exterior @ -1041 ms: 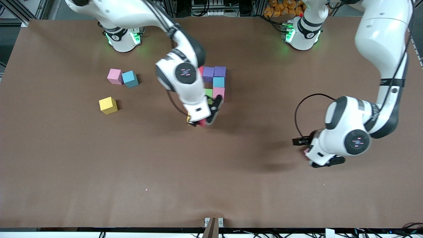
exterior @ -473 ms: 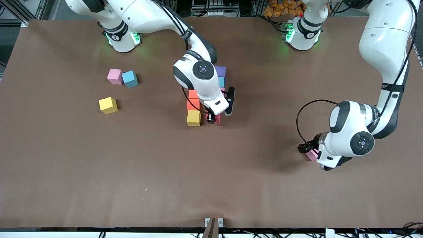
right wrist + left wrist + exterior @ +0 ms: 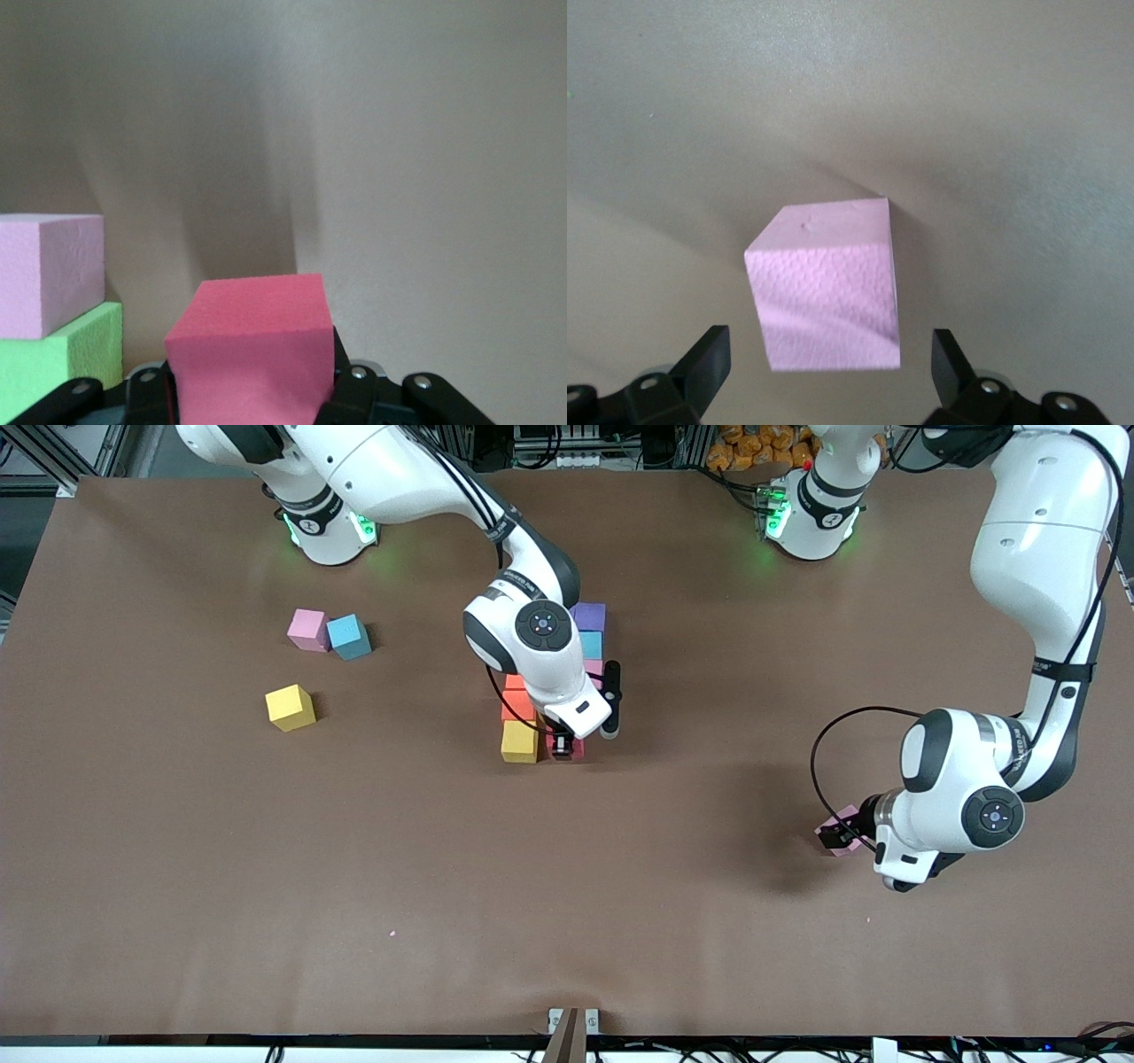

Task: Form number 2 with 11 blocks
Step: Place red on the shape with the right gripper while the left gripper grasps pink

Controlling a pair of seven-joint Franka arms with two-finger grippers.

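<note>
A partly built number 2 lies mid-table: purple (image 3: 589, 615), blue (image 3: 590, 644) and pink (image 3: 594, 666) blocks in one column, two orange blocks (image 3: 517, 695) and a yellow-orange one (image 3: 519, 741) in another. My right gripper (image 3: 563, 749) is shut on a red block (image 3: 252, 350), held above the table near the yellow-orange block. The right wrist view shows a pink block (image 3: 49, 270) and a green block (image 3: 58, 354) next to it. My left gripper (image 3: 837, 837) is open at the left arm's end of the table. Its fingers (image 3: 709, 359) hover above a lone pink block (image 3: 828, 283) without touching it.
Three loose blocks lie toward the right arm's end of the table: pink (image 3: 307, 629), blue (image 3: 349, 636) and yellow (image 3: 290, 707). The brown table (image 3: 567, 903) stretches wide toward the front camera.
My right gripper has swung in with the red block and come down near the yellow-orange block, still well above the table. My left gripper has shifted a little along the table at the lone pink block, staying open.
</note>
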